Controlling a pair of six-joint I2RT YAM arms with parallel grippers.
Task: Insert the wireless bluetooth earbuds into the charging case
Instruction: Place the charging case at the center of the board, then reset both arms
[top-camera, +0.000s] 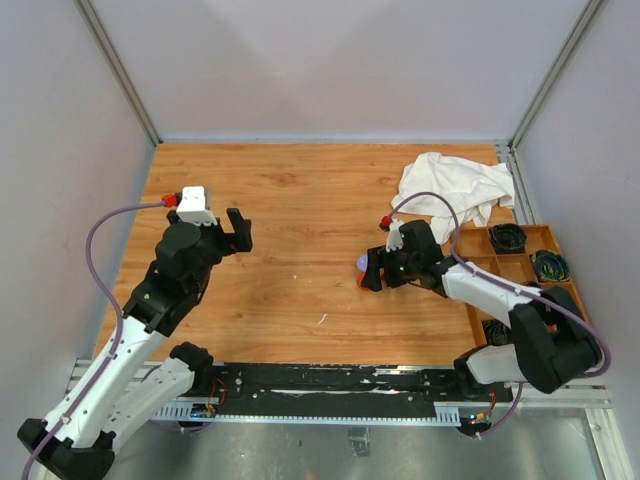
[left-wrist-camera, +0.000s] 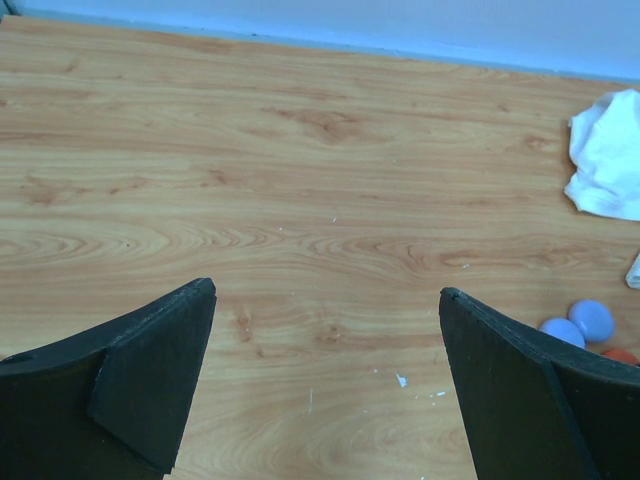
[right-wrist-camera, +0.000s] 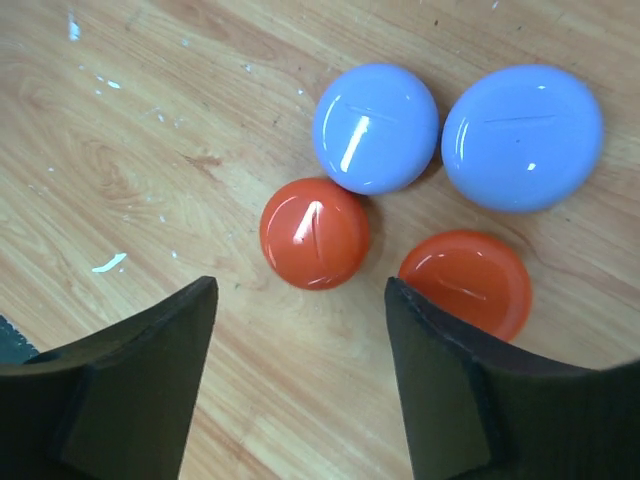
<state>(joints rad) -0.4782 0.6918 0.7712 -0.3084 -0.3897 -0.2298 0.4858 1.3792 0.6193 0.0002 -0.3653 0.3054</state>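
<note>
Two arms: bolted at the near edge of the wooden table (top-camera: 300, 200), one at the far left, one at the far right.
Left gripper (left-wrist-camera: 325, 290): jaws spread to full width, nothing between them. Held above bare wood in the left half of the table, well apart from the discs.
Table centre: bare wood grain with a few small pale specks.
Lavender discs (right-wrist-camera: 375, 128): two, round and glossy, side by side on the wood right of centre. Also visible at the far right edge of the left wrist view.
Orange-red discs (right-wrist-camera: 314, 233): two, round and glossy, nearer the right gripper than the lavender pair. Left one touching the left lavender disc. Right one partly hidden behind a finger in the right wrist view.
Earbuds: too small to make out in any view, so position cannot be told.
Charging case: not identifiable with certainty among the four discs.
Right gripper (right-wrist-camera: 300, 285): jaws partly parted, nothing clamped. Poised low over the discs, with the left orange-red disc just ahead of the gap between the fingertips.
White cloth (top-camera: 455, 185): crumpled, at the far right rear of the table, behind the right gripper.
Parts tray (top-camera: 540, 238): orange, divided into compartments, at the right edge of the table. Black coiled cables in several compartments.
</note>
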